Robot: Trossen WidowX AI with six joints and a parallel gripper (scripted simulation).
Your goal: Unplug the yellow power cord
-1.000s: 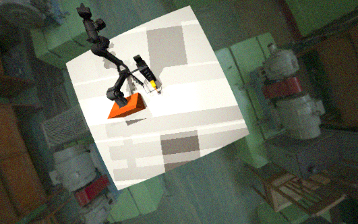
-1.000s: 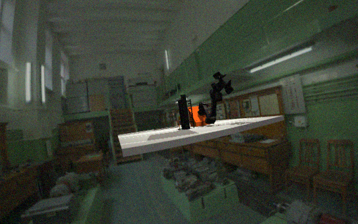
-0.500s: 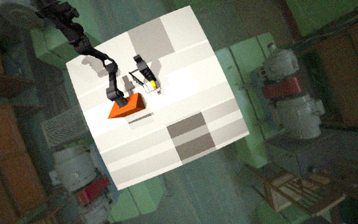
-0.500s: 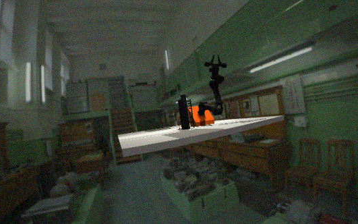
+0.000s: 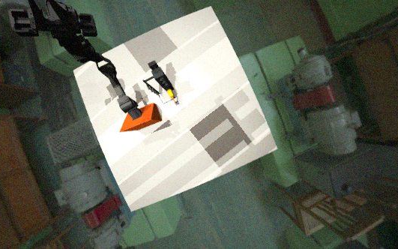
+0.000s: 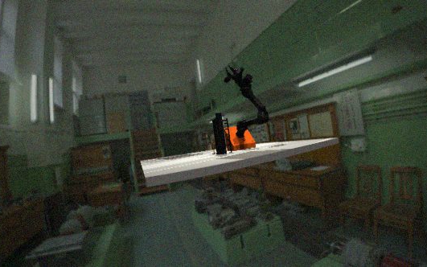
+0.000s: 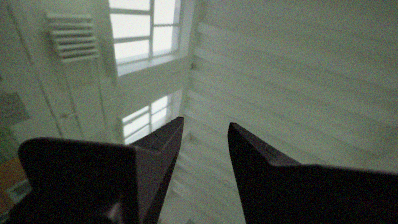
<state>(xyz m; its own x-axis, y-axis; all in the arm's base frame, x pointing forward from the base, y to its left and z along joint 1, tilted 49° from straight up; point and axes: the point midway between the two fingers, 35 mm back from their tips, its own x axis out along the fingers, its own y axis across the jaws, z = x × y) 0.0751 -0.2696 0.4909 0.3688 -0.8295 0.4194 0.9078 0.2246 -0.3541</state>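
The black power strip (image 5: 161, 79) (image 6: 219, 134) stands upright on the white table (image 5: 154, 165) (image 6: 185, 174). In the top view a yellow piece (image 5: 170, 93), the plug or part of its cord, shows at the strip's lower end. It is too small to tell whether it sits in a socket. A thin orange-yellow bit runs on just past it. My gripper (image 7: 206, 125) is raised high, away from the strip and the yellow piece, its fingers pointing upward. The fingers stand partly apart with nothing between them. The wrist view shows neither strip nor cord, only ceiling, wall and windows.
The arm's base stands by an orange wedge-shaped block (image 5: 151, 113) (image 6: 248, 141), near the strip. A thin black frame (image 5: 152, 88) (image 6: 227, 134) stands between strip and block. The arm reaches out beyond the table edge at the upper left in the top view.
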